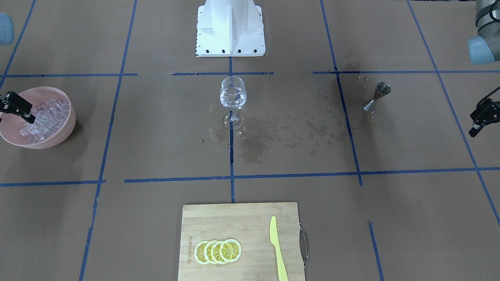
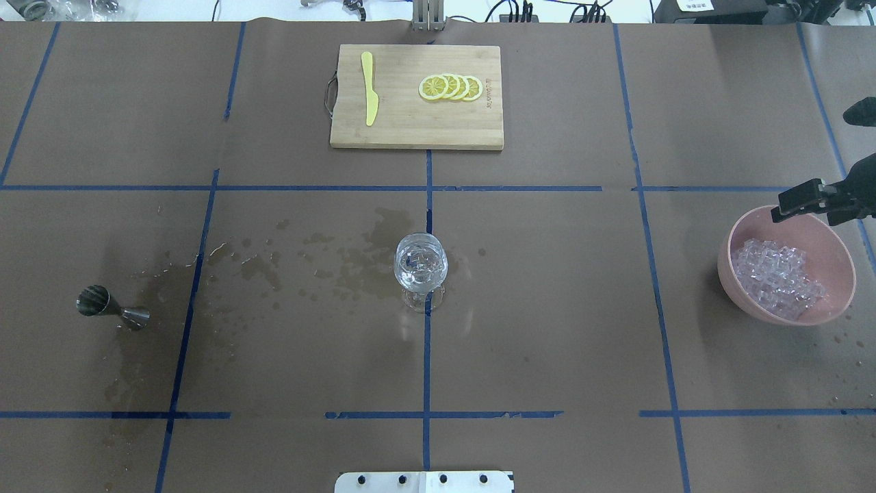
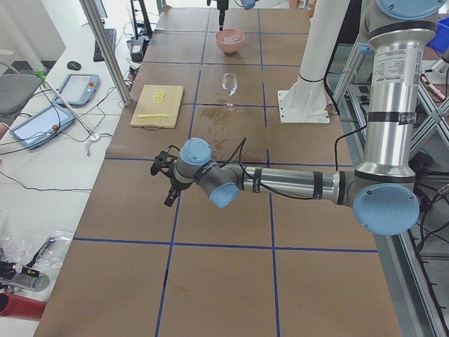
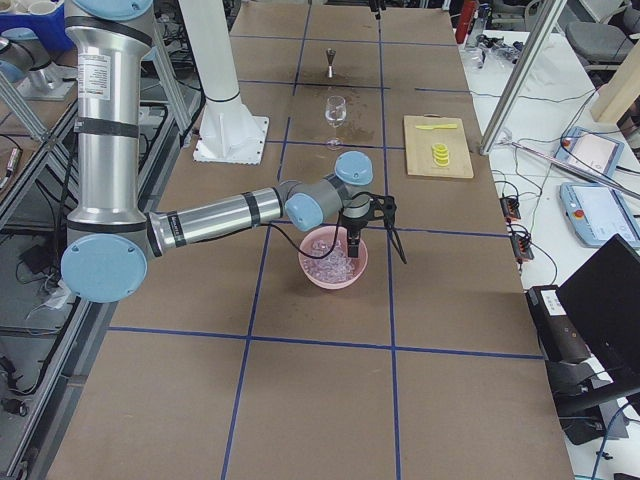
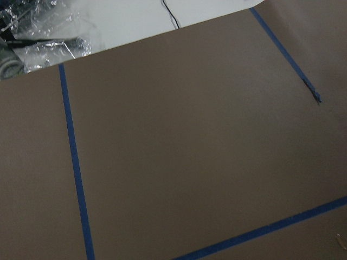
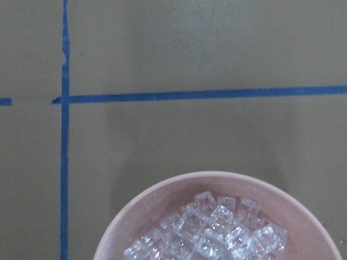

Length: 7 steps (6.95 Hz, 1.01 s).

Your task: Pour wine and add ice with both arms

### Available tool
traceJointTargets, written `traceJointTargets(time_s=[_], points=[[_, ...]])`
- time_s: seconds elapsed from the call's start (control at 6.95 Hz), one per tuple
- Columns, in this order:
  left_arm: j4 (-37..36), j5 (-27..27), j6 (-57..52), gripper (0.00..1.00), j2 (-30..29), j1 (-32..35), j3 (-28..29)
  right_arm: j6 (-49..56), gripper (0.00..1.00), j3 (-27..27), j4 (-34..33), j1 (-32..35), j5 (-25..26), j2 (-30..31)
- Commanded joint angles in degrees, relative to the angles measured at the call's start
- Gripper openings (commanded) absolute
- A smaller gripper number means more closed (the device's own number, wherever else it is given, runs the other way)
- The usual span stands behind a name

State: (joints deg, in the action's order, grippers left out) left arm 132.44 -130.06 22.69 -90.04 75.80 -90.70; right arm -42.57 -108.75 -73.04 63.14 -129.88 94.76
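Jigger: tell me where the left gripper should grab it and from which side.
Probably at the narrow waist of the jigger, where its two cones meet. It seems to stand upright, so a level pinch there sits under the flared upper cup. Come from the outer side, where the left gripper hangs.

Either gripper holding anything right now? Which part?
Left gripper: nothing, over bare table. Right gripper, above the pink bowl of clear ice cubes: nothing seen, but view unclear.
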Motion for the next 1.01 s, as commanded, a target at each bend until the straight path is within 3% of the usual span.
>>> traceJointTargets(time_s=[0.0,0.58,0.86], points=[[-0.79,-4.49,0.69,1.00,3.18,0.58,-0.87,-4.44,0.99,-1.47,0.00,-5.37,0.94,3.58],[-0.78,-4.50,2.71,1.00,3.47,0.58,-3.07,-4.71,0.89,3.10,0.00,-6.45,3.05,3.25],[1.31,-4.50,2.71,1.00,6.35,0.58,-4.56,-6.97,0.43,3.37,-0.09,-7.06,3.41,2.37]])
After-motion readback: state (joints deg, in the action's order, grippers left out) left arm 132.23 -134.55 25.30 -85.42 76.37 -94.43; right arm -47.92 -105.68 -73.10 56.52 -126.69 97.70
